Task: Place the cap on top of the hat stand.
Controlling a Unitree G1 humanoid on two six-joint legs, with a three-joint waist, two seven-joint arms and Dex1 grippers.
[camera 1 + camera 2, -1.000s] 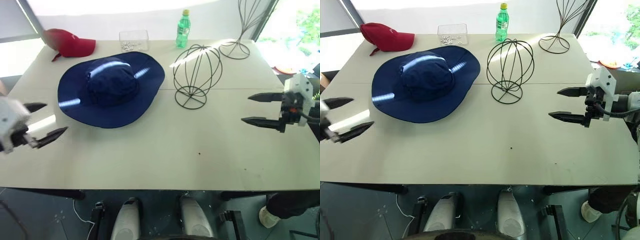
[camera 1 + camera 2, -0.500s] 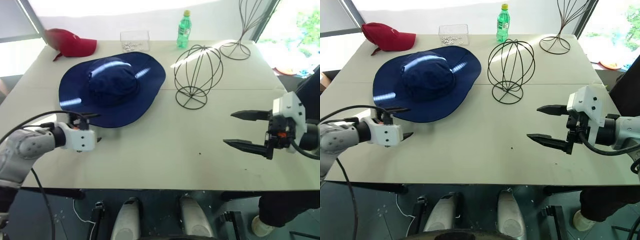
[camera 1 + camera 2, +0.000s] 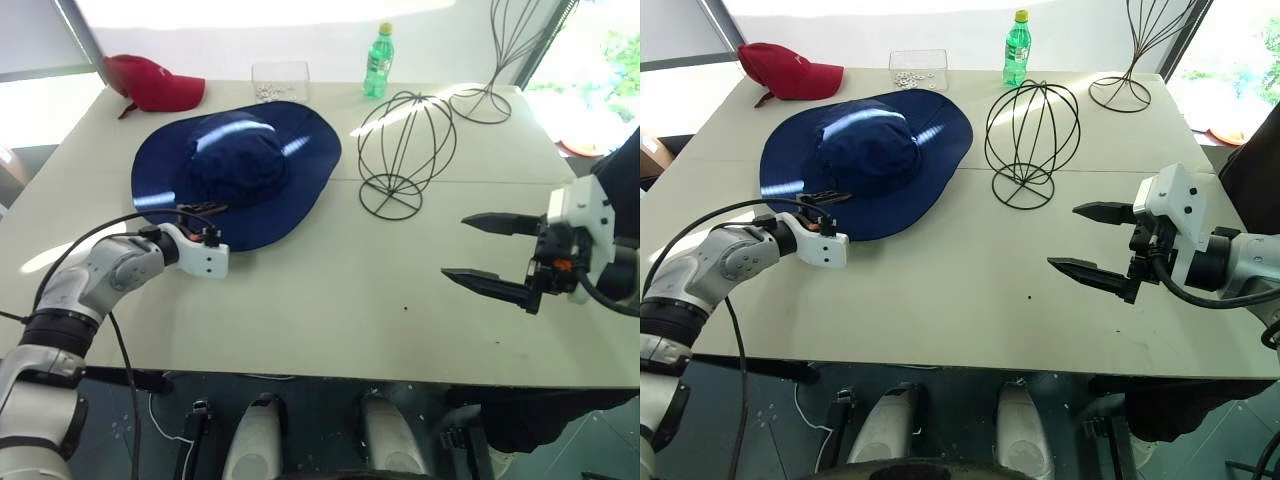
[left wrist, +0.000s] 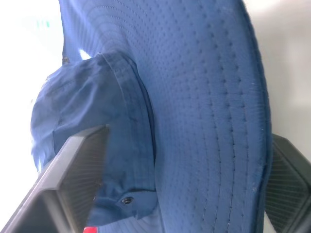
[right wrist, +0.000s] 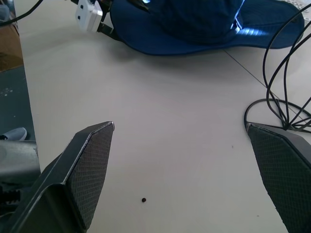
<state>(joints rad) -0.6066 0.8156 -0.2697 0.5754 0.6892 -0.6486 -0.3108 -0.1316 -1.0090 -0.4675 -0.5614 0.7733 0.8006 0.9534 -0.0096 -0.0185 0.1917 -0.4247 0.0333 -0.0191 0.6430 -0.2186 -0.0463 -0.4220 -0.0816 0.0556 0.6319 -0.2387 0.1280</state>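
Note:
The navy cap point(image 3: 240, 165) lies flat on the table, crown up, left of the centre. My left gripper point(image 3: 206, 222) is at its near brim, open. In the left wrist view the brim point(image 4: 209, 121) runs between the two fingers point(image 4: 77, 170), one on the crown side and one past the brim's edge. The hat stand point(image 3: 405, 150), a black wire globe on a round base, stands bare to the right of the cap. Near the table's right edge, my right gripper point(image 3: 482, 247) hovers open and empty, pointing toward the stand.
At the back of the table are a red baseball cap point(image 3: 155, 85), a clear box point(image 3: 280, 80) of small parts, a green bottle point(image 3: 377, 60) and a taller wire stand point(image 3: 495, 70). The beige table point(image 3: 330, 300) lies bare between the grippers.
My left arm has swung in from the table's left edge, rolled its wrist, and reached the cap's near brim. The right gripper has drawn inward and nearer, still open.

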